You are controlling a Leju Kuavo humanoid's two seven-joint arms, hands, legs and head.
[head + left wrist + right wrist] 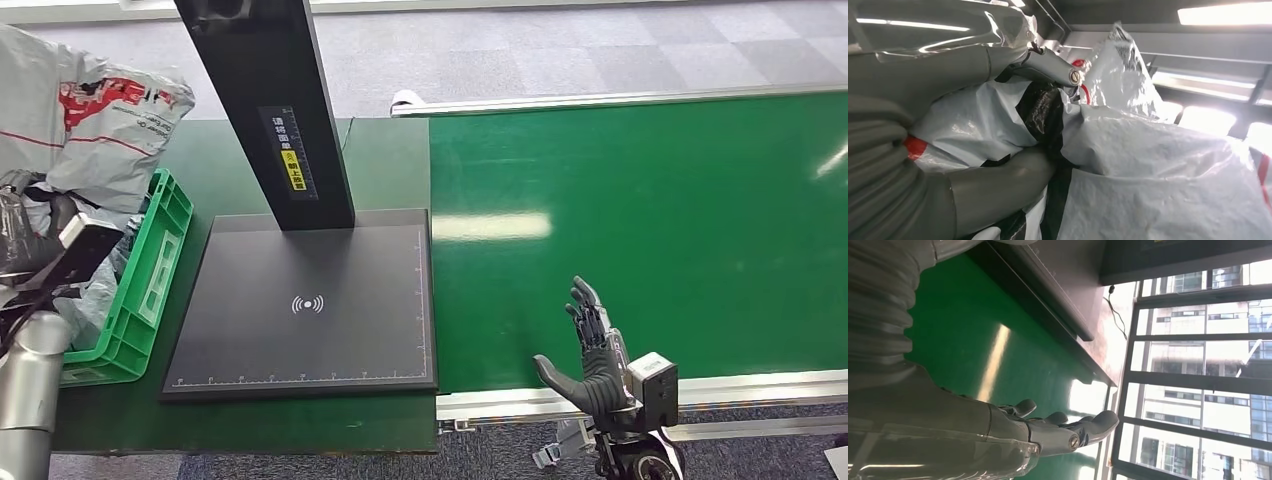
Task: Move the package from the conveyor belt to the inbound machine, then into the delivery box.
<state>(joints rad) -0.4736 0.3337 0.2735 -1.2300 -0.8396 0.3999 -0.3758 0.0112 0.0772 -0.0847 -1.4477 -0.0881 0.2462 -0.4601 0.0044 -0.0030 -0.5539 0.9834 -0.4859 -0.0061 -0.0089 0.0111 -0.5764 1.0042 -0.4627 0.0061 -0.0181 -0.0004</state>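
Gripping the crumpled grey plastic mailer package (1128, 150) over the green slatted plastic delivery box (150, 285), the left hand (998, 165) closes around it. The right hand (590, 350) hovers open, holding nothing, above the green conveyor belt (650, 220), beside the black inbound machine (310, 300).

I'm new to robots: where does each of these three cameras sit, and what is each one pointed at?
Head view: high on the body, looking down at the inbound machine, conveyor belt and green delivery box; right hand open.
Left wrist view: behind the left hand, which grips a grey package.
Right wrist view: behind the right hand, looking across the belt towards windows.
Shared: head and right wrist views both show the belt, machine and right hand.
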